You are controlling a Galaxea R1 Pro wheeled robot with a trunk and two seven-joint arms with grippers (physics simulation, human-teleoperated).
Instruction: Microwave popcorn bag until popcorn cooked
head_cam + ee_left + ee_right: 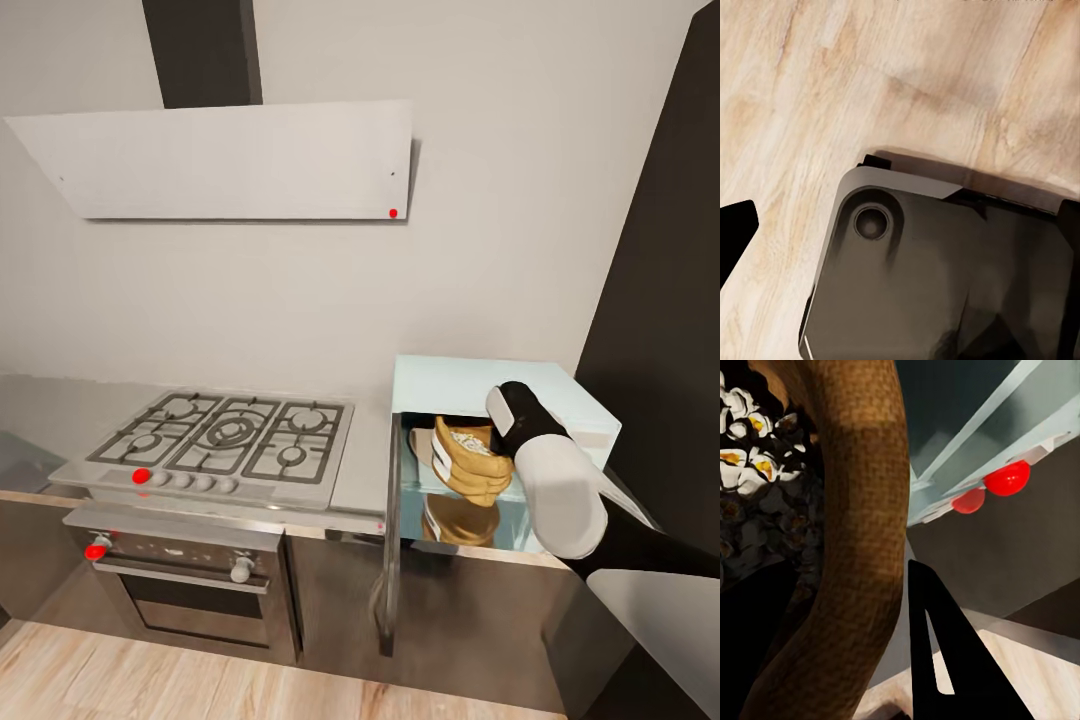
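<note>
A: Sitting inside the open pale mint-blue microwave [560, 395], on its glass floor, is the golden-tan paper popcorn bag [470, 462] with the white band. Mouth is up, whitish lumpy popcorn [746, 450] showing in it.

B: Right gripper [508, 440]?

A: Right at the bag's side, black-and-white arm reaching into the cavity. In the wrist view one dark finger [945, 660] lies just beside the woven bag wall, but whether the jaws pinch the bag or stand open can't be told. Left one: that wrist camera looks down at wooden floor [870, 75] and a dark base panel, so its state can't be told either.

B: Door?

A: Swung wide, seen edge-on just beside the steel gas hob [225, 440] on the light-grey countertop [362, 470].

B: Risks?

A: Judgement only: if the fingers drag the bag while pulling out, it could tip and spill kernels, or slide to the cavity lip. The forearm could also clip the door frame when withdrawing.
</note>
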